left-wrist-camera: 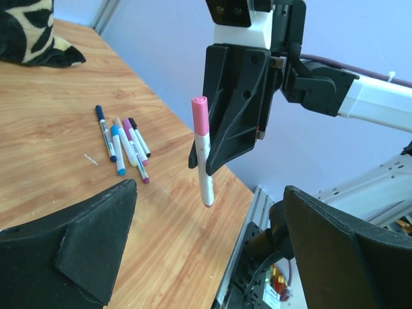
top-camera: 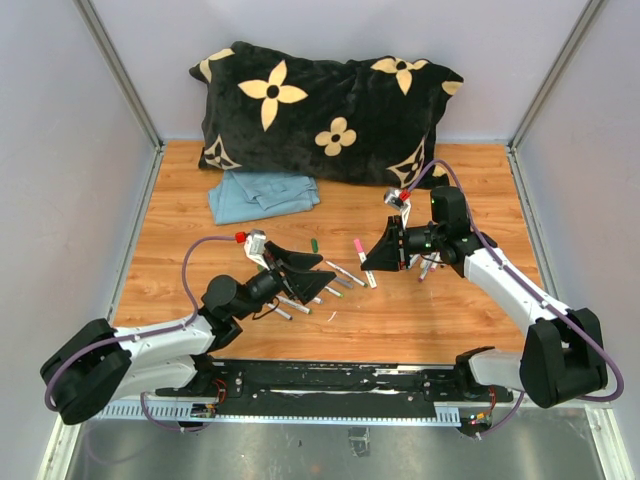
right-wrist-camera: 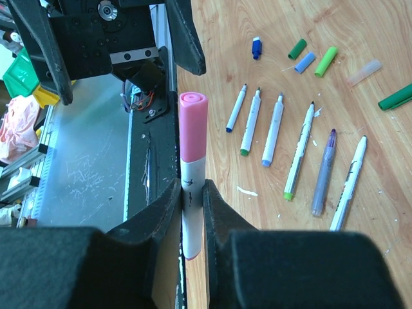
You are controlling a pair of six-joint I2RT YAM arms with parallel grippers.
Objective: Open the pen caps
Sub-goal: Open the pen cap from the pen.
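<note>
Pink plastic pen cap point(right-wrist-camera: 192, 125) sits pushed onto a slim white pen barrel point(right-wrist-camera: 192, 170), held in the air just ahead of the left pincer point(top-camera: 322, 272), whose black fingers stand wide apart and touch nothing. The cap looks light, stiff and smooth, probably slippery, and is likely held on by a snug friction fit. I would grip it around its middle, clear of the seam with the barrel, and pull straight along the pen so the thin barrel neither bends nor twists loose. On the cap's far side, the right pincer point(right-wrist-camera: 192, 196) is clamped on the barrel just behind the cap, leaving the whole cap exposed. Below the left pincer, on the wooden bench point(top-camera: 450, 310), lie several uncapped pens point(right-wrist-camera: 273, 129) and loose caps point(right-wrist-camera: 306, 61) in blue and green. Below the right pincer lies a cluster of capped marker pens point(left-wrist-camera: 125, 145). None of these stands between the two pincers. Well beyond both are a folded blue cloth point(top-camera: 262, 193) and a black pillow with cream flowers point(top-camera: 330, 110), out of the way
</note>
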